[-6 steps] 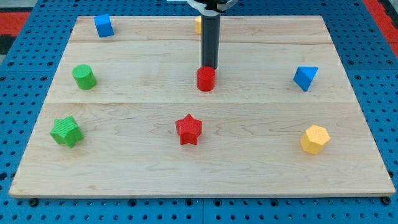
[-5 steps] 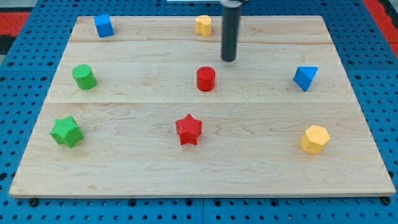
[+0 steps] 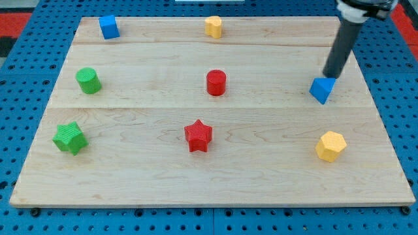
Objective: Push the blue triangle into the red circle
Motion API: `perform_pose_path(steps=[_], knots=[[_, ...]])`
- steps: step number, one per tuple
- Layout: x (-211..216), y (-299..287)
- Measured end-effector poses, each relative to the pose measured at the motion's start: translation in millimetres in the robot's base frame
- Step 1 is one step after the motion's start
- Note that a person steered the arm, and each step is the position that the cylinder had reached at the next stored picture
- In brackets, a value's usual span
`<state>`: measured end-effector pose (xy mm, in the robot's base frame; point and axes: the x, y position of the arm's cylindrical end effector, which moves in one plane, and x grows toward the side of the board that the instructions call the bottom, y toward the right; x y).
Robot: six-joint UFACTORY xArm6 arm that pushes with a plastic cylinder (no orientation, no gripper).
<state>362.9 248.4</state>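
Note:
The blue triangle (image 3: 321,89) lies at the view's right on the wooden board (image 3: 261,170). The red circle (image 3: 216,83) stands near the board's middle, well to the left of the triangle. My tip (image 3: 331,76) is just above and slightly right of the blue triangle, touching or almost touching its upper edge. The dark rod leans up toward the view's top right.
A blue cube (image 3: 109,27) and a yellow block (image 3: 213,27) sit along the top. A green cylinder (image 3: 88,80) and a green star (image 3: 69,138) are at the left. A red star (image 3: 198,136) is below the red circle. A yellow hexagon (image 3: 330,145) is at the lower right.
My tip has moved from just above the red circle to the right, across the board, to the top of the blue triangle. The blue triangle has moved slightly down the view; no other block has moved.

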Motion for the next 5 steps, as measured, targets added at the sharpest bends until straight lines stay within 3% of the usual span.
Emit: perform_pose_path(steps=[1, 2, 5], knots=[[23, 27], [44, 3], [44, -199]])
